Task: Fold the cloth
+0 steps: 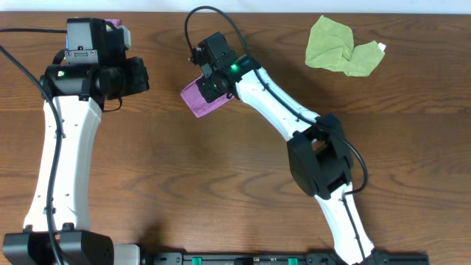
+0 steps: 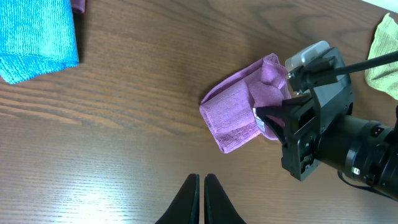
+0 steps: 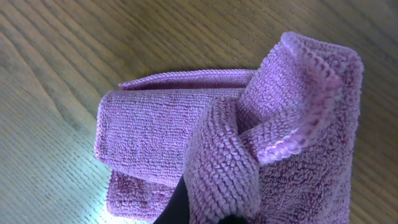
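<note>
The purple cloth (image 1: 197,100) lies folded into a small bundle on the wooden table, at centre back. It also shows in the left wrist view (image 2: 233,118) and fills the right wrist view (image 3: 155,130). My right gripper (image 1: 213,86) is down on its right end and shut on a raised fold of the cloth (image 3: 205,208); the left wrist view shows the jaws pinching it (image 2: 268,118). My left gripper (image 1: 140,73) is shut and empty (image 2: 202,186), held above bare table left of the cloth and apart from it.
A light-green cloth (image 1: 340,48) lies crumpled at the back right, its edge showing in the left wrist view (image 2: 382,62). A bright blue cloth (image 2: 37,37) lies at the back left, with a scrap of mauve fabric (image 1: 112,23) beside it under the left arm.
</note>
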Robot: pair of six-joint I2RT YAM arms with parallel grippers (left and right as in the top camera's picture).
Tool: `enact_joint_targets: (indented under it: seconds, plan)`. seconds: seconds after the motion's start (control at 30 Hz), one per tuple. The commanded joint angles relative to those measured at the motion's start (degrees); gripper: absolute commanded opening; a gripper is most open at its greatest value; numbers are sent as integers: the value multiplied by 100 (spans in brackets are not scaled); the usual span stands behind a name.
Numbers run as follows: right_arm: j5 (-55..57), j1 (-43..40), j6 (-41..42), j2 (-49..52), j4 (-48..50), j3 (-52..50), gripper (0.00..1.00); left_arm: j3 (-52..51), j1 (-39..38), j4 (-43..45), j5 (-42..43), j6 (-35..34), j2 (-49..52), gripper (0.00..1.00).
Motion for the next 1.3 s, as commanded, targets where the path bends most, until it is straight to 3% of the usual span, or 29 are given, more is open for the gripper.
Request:
enact_joint_targets:
  seconds: [0.0,0.2,0.37,0.5,0.97,1.1,1.27]
  plan:
    - [240,52,-212,153,11,33,1,39,20,-17,-22,122,-129,6]
    - [223,90,-208,260,-125,31,2,39,33,4,-138,122,-129,6]
    - [-455,225,-208,260,-133,33,38,39,192,68,-339,120,-127,6]
    - [-1222,380,-201,258,-140,33,50,39,391,68,-339,120,-127,6]
    - [-1228,188,-68,-68,-337,433,46,28,822,103,-341,168,-79,6]
    - [-1198,17,-251,-472,-719,802,51,-4,1078,188,-269,168,0,13]
    - [-57,-175,-378,-920,-1093,918,49,-149,1174,157,369,190,249,15]
